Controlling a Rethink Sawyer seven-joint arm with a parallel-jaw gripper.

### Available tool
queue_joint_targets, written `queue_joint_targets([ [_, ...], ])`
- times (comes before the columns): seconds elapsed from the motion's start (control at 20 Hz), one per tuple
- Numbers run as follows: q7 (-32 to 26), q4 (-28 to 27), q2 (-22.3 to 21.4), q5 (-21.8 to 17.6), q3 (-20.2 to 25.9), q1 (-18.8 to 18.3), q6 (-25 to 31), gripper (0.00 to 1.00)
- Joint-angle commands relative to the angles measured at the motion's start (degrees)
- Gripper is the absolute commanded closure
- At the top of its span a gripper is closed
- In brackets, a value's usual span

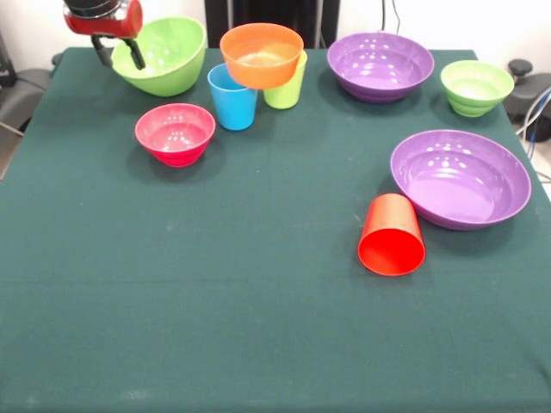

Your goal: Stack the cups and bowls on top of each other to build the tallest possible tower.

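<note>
So the hand [120, 53] sat up at the top left corner of the picture, right beside the big lime green bowl [164, 55], which was tipped with its opening facing the hand. Two dark fingers [135, 55] pointed down with a gap between them and nothing gripped, though the view there was too tight to say whether one was touching the bowl's rim.

The orange bowl [262, 55] was perched on top of the lime green cup [287, 84], looking a bit tilted, with the blue cup [232, 96] standing upright just in front and touching or nearly so. The pink bowl [176, 133] sat on the green counter [215, 301] a little to the left of those.

Over on the right, one purple bowl [380, 65] and the small green bowl [476, 87] sat along the back, and the second purple bowl [461, 177] was nearer. The red cup [392, 235] lay on its side against that one.
</note>
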Motion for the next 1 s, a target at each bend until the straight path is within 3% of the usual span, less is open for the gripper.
queue_joint_targets([
  [0.05, -7.9, -3.2, 2.3, -5.1, 0.3, 1.5, -2.5, 0.0],
  [0.6, -8.9, 1.0, -3.4, -2.3, 1.2, 0.5, 0.4, 0.0],
  [1.0, -7.9, -0.3, -1.1, -3.2, 0.9, 1.2, -0.7, 0.0],
])
